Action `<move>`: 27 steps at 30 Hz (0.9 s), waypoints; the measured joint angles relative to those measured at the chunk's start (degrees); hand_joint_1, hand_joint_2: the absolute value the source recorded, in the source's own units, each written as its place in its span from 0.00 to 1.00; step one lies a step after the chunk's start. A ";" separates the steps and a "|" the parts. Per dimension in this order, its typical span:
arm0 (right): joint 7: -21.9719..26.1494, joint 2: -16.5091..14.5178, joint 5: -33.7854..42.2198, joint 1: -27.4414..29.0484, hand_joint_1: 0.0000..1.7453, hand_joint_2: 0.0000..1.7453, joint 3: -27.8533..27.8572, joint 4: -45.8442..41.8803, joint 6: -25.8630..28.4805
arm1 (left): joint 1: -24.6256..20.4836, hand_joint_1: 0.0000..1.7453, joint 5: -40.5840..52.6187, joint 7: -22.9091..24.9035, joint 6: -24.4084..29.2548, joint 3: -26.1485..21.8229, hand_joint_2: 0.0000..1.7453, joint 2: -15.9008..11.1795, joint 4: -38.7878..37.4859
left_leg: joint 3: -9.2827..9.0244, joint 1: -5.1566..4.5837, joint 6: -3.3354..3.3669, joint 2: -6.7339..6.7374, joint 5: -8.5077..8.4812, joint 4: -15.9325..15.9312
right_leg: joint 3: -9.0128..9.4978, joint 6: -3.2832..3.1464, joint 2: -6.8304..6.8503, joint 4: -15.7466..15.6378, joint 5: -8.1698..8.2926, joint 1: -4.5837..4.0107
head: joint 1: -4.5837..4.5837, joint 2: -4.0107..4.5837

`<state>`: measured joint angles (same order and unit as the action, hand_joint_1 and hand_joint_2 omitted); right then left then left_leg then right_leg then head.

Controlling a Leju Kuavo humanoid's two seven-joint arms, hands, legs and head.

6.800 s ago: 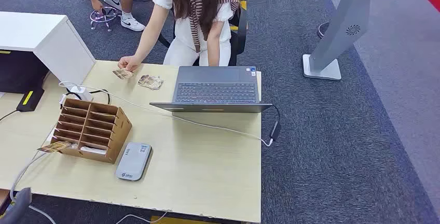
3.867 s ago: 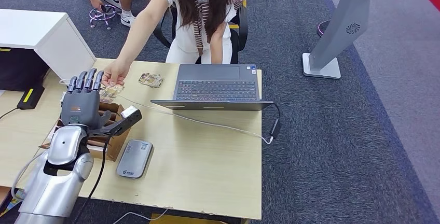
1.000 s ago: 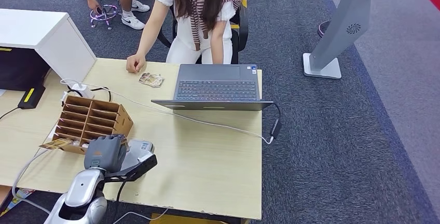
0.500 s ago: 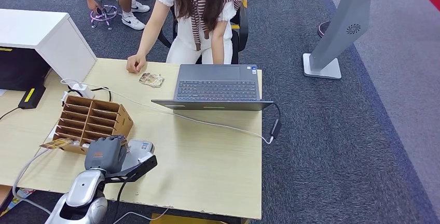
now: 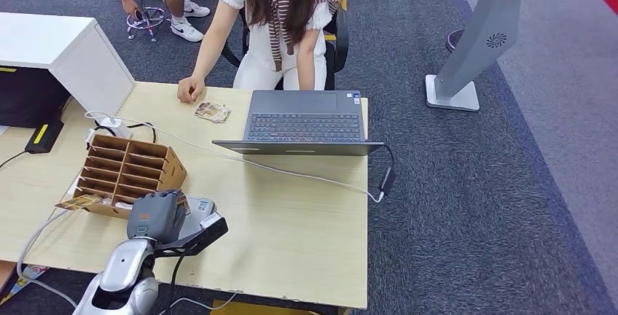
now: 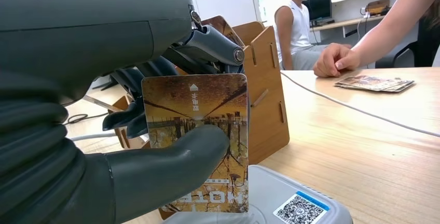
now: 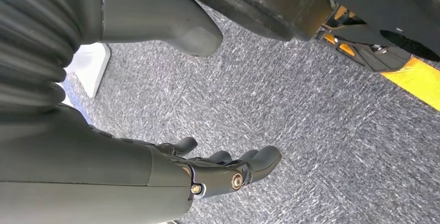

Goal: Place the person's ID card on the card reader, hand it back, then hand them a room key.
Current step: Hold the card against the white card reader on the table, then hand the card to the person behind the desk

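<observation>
Left fingers: the card (image 6: 200, 130) is pinched between the thick thumb and the darker fingers (image 6: 129, 123) of the left hand (image 5: 154, 215); it is held upright, its printed face turned to the wrist camera.
Card to reader: the lower edge of the card is seen just above the grey card reader (image 6: 290, 203); whether the two touch cannot be told.
Long axis: the card's long side is held roughly upright, while the reader's top lies flat on the table (image 5: 291, 220), so the card is judged to need tipping flat before it can be laid down.
Nearer hand: the left hand is directly over the reader, beside the wooden slotted box (image 5: 127, 173).
Right fingers: the right hand (image 7: 207, 175) is hung toward the carpet, fingers loosely apart and nothing held.
Farther out: a few more cards (image 5: 211, 113) are lying at the far edge of the table, close to the person's hand (image 5: 189, 89), next to the laptop (image 5: 302, 122).
Step in hand: the card is judged to be at the point of being placed on the reader; the handing back is not yet done.
</observation>
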<state>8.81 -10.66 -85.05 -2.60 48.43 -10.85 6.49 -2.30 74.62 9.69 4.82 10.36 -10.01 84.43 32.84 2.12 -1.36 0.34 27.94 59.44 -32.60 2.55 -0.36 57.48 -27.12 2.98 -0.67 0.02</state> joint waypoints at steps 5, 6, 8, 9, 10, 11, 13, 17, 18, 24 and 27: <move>0.00 -0.10 -0.06 0.00 0.00 1.00 -0.02 -0.01 0.02 | 0.00 1.00 -0.02 -0.01 0.05 0.00 1.00 0.32 0.00 | 0.01 0.00 0.00 0.00 0.00 0.00 | 0.00 0.00 0.00 0.00 0.00 0.00 | 0.01 0.00; 0.00 -0.10 -0.07 0.00 0.00 1.00 -0.03 -0.01 0.01 | 0.00 1.00 -0.02 -0.01 0.05 0.00 1.00 0.36 -0.01 | 0.01 0.00 0.00 0.00 0.00 0.00 | 0.00 0.00 0.00 0.00 0.00 0.00 | 0.01 0.00; 0.00 -0.11 -0.07 0.00 0.00 1.00 -0.05 -0.01 -0.01 | -0.01 1.00 -0.02 -0.01 0.07 0.00 1.00 0.40 -0.02 | 0.01 0.00 0.00 0.00 0.00 0.00 | 0.00 0.00 0.00 0.00 0.00 0.00 | 0.01 0.00; 0.00 -0.11 -0.07 0.00 0.00 1.00 -0.06 -0.01 -0.01 | -0.01 1.00 -0.02 -0.01 0.08 0.00 1.00 0.43 -0.02 | 0.01 0.00 0.00 0.00 0.00 0.00 | 0.00 0.00 0.00 0.00 0.00 0.00 | 0.01 0.00; 0.00 -0.12 -0.07 0.00 0.00 1.00 -0.07 -0.01 -0.01 | -0.01 1.00 -0.02 -0.01 0.09 0.00 1.00 0.45 -0.02 | 0.01 0.00 0.00 0.00 0.00 0.00 | 0.00 0.00 0.00 0.00 0.00 0.00 | 0.01 0.00; 0.00 -0.12 -0.07 0.00 0.00 1.00 -0.08 -0.01 -0.01 | -0.01 1.00 -0.02 -0.01 0.11 0.00 1.00 0.48 -0.02 | 0.01 0.00 0.00 0.00 0.00 0.00 | 0.00 0.00 0.00 0.00 0.00 0.00 | 0.01 0.00; 0.00 -0.11 -0.07 0.00 0.00 1.00 -0.09 -0.01 -0.01 | -0.04 1.00 0.09 -0.01 0.44 0.00 1.00 0.55 -0.02 | 0.00 0.00 0.00 0.00 0.00 0.00 | 0.00 0.00 0.00 0.00 0.00 0.00 | 0.01 0.00; 0.11 -0.11 -0.07 0.00 0.00 1.00 -0.10 0.01 0.00 | -0.52 1.00 0.43 -0.39 3.55 0.00 1.00 0.71 0.07 | 0.00 0.00 0.00 0.00 0.00 0.00 | -0.01 0.00 0.00 0.00 0.00 0.00 | 0.00 0.00; 0.18 -0.11 -0.07 0.00 0.00 1.00 -0.11 0.00 0.01 | -0.79 1.00 0.37 -0.74 5.06 0.00 1.00 0.80 0.28 | 0.00 0.00 0.00 0.00 0.00 0.00 | -0.01 0.00 0.00 0.00 0.00 0.00 | 0.00 0.00; 0.35 -0.14 -0.08 0.01 0.00 1.00 -0.15 0.01 0.08 | -2.76 1.00 -0.02 -2.06 9.14 0.00 1.00 1.50 2.53 | -0.01 0.00 0.00 0.01 -0.01 0.01 | 0.01 0.00 -0.02 0.00 0.01 0.00 | 0.01 0.00; 0.55 -0.14 -0.14 0.01 0.00 1.00 -0.17 0.01 0.09 | -3.13 1.00 -0.04 -3.57 13.25 0.00 1.00 1.66 3.88 | -0.01 0.00 -0.01 -0.01 -0.03 0.02 | -0.01 0.00 -0.01 0.00 0.01 0.00 | 0.01 0.00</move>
<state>9.35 -10.80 -85.19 -2.58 48.27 -10.84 6.58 -5.43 74.58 6.12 18.07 10.36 -8.35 88.31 32.84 2.12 -1.37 0.34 27.91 59.45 -32.61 2.55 -0.37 57.48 -27.11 2.98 -0.66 0.02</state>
